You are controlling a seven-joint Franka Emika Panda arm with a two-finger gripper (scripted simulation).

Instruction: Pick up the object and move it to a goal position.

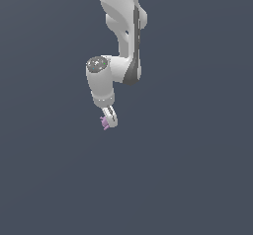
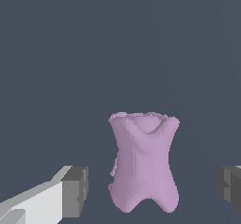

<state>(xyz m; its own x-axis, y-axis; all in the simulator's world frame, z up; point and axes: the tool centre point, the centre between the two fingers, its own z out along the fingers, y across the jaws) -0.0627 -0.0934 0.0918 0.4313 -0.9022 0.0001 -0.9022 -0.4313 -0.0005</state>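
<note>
Grey finger pads [image 2: 75,192] closest to wrist camera, one either side of frame, spread wide. Lilac lumpy object [image 2: 143,164] between them, clear gap to each pad, no contact seen. Flared notched end away from camera, two stubby lobes toward it. Exterior view: white arm [image 1: 123,31] reaching down, gripper [image 1: 109,119] at its tip, object [image 1: 105,122] just at fingertips. Plain dark blue-grey surface [image 1: 197,179] all round.
</note>
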